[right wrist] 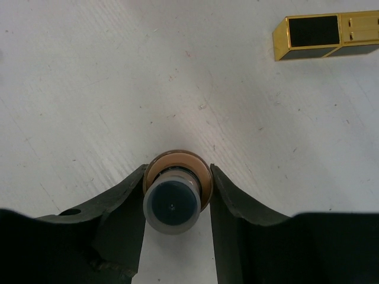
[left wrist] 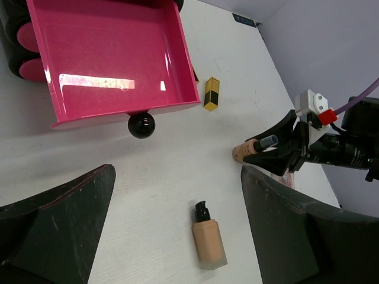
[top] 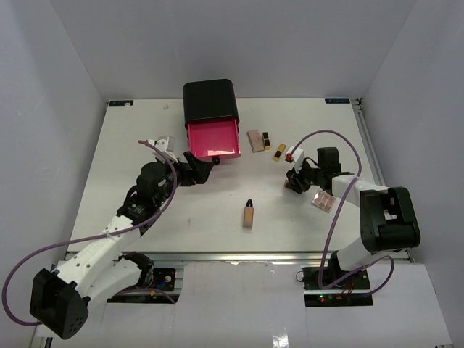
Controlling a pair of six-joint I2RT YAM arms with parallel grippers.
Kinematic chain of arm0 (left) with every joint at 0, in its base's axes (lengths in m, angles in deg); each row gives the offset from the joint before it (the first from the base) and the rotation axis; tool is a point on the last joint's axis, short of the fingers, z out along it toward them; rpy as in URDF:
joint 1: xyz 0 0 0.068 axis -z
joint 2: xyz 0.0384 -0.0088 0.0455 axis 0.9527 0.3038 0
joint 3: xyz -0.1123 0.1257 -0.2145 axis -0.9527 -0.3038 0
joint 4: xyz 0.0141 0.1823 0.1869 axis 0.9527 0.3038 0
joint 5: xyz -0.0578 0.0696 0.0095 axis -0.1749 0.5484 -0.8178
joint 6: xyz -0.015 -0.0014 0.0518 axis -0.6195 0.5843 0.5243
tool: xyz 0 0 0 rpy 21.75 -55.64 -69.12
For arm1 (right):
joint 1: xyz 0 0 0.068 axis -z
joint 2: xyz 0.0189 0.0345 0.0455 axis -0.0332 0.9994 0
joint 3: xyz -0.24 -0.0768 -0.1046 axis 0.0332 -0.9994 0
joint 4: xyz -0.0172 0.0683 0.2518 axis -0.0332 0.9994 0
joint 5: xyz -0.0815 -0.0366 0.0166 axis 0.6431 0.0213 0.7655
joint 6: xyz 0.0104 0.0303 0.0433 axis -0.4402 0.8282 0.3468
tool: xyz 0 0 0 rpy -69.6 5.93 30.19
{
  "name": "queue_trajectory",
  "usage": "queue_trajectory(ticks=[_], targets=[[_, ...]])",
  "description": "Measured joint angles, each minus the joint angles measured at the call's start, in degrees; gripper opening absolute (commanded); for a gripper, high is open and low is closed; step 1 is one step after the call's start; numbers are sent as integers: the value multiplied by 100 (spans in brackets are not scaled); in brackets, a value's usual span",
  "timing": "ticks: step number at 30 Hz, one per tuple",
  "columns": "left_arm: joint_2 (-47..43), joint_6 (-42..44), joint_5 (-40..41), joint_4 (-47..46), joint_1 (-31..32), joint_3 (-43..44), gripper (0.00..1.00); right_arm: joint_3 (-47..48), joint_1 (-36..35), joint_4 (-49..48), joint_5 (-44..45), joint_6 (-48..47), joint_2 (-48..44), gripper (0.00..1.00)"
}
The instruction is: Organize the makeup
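R wrist cam gives end-on what top cam blurs: right gripper (right wrist: pixel 177 174) jaws pinching both sides of beige black-capped tube (right wrist: pixel 173 195), mid-right of table nr a black-and-gold lipstick (right wrist: pixel 325 35), while L wrist cam shows left gripper (left wrist: pixel 177 171) wide open, empty, btwn pink drawer (left wrist: pixel 118 109) & beige pump bottle (left wrist: pixel 208 239).

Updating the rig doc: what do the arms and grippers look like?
The left arm and right arm: white links, black joints, a purple cable on each. The left gripper and right gripper: two matte black curved fingers. A white-and-red block on the right wrist.
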Motion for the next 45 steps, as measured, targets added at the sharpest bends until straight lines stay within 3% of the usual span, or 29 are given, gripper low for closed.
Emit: queue_trajectory(ticks=[7, 15, 24, 32, 38, 42, 45], targets=[[-128, 5, -215, 76, 0, -14, 98, 764, -348, 907, 159, -221, -224, 17], [-675, 9, -241, 417, -2, -29, 98, 3345, -1670, 2109, 1088, -499, 38, 13], [-1285, 75, 10, 920, 0, -27, 98, 6300, -2911, 3101, 2898, -893, 1672, 13], [-1953, 102, 419, 1211, -2, -27, 98, 6620, -3935, 3248, 4159, -1280, 2602, 15], [-2471, 115, 680, 1359, 0, -17, 98, 6646, -4071, 3221, 4975, -1609, 3055, 18], [-2585, 115, 807, 1401, 0, 17, 98, 6648, -4064, 3097, 5381, -1821, 3159, 29], [-2598, 115, 867, 1462, -2, 33, 98, 6718, -4101, 2963, 5605, -1996, 3231, 45]])
